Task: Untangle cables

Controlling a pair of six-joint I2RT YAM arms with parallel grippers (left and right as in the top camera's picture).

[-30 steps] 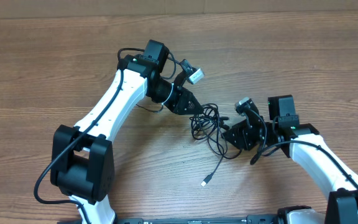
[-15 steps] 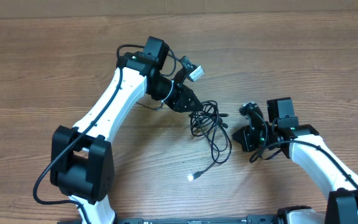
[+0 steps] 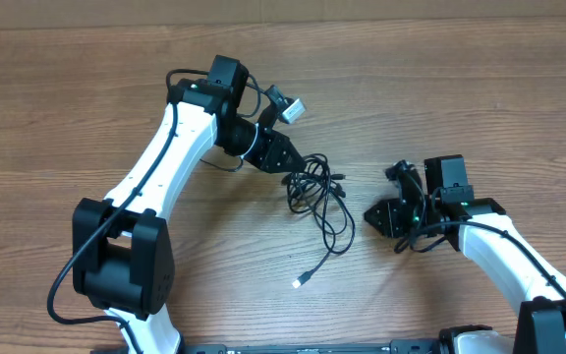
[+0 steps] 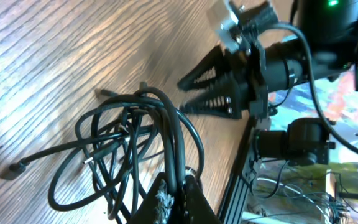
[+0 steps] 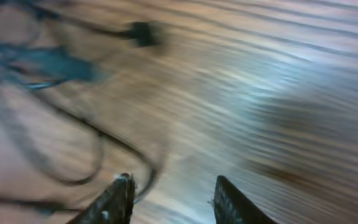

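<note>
Over wood table (image 3: pixel 460 98), left end effector (image 4: pixel 176 190) pinches cables (image 3: pixel 309 183); right end effector (image 5: pixel 174 186) gapes.

clear: table (image 3: pixel 359 195) between cables (image 3: pixel 310 184) and right pincer (image 3: pixel 369 214) | obstacle: cables at left pincer (image 3: pixel 295 169)

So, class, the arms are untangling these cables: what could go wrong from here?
1. The left gripper is shut on what looks like several strands of the cables at once; pulling may tighten the knot instead of freeing one cable.
2. The right gripper is open, apart from the bundle, so nothing anchors it; the whole tangle may just slide over the table.
3. The loose plug could snag in a loop.
</note>
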